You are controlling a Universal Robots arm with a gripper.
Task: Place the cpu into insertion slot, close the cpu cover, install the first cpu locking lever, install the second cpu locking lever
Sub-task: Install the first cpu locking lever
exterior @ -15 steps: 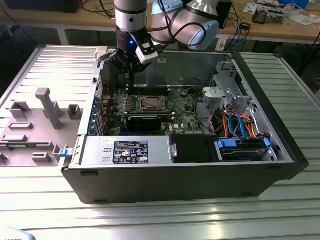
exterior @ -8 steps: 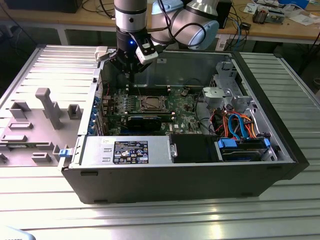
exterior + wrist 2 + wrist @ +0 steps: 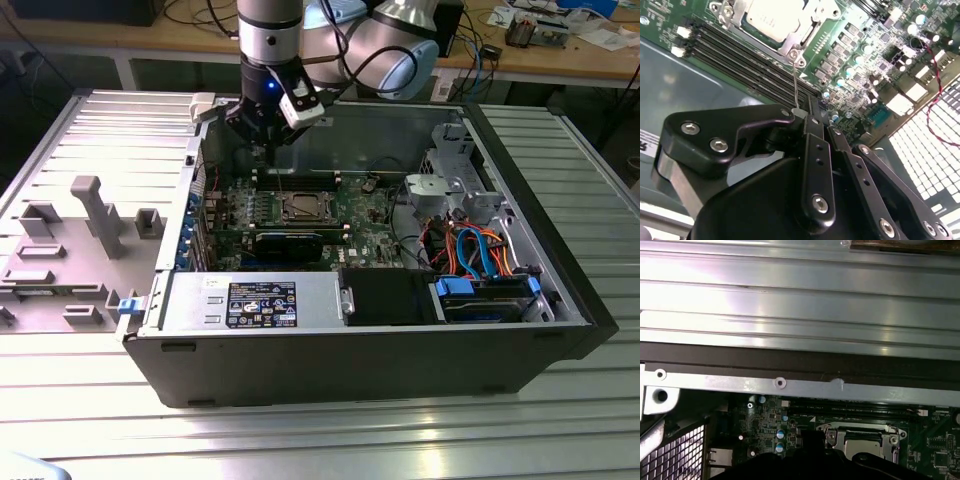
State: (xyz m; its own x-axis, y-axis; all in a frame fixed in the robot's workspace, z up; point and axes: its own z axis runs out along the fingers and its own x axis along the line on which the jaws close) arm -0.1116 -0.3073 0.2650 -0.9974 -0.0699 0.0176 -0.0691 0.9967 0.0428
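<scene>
Ribbed grey metal panels form the work surface (image 3: 90, 150) in the exterior view, with wooden benches (image 3: 560, 55) strewn with cables along the far side. An open computer case (image 3: 350, 350) lies on the panels, its green motherboard (image 3: 360, 215) facing up. On the exterior view's left, a grey fixture tray (image 3: 70, 250) holds upright blocks. The arm comes down at the far left of the case, and the gripper (image 3: 262, 150) hangs above the board's far edge. The insertion slot (image 3: 303, 207) sits near the board's middle, to the right of and nearer than the gripper, well apart from it.

In the second wrist view, the gripper's black fingers (image 3: 816, 150) stand close together, pinching a thin metal wire lever (image 3: 796, 92) that runs toward the socket corner. The cpu (image 3: 771, 17) lies in the slot with its pale metal top showing, framed by the cpu cover (image 3: 807, 35), which lies flat around it.

In the first wrist view, the case's far wall (image 3: 800, 387) crosses the middle, with ribbed panel beyond it. The slot (image 3: 862, 437) lies just past the dark gripper body.
</scene>
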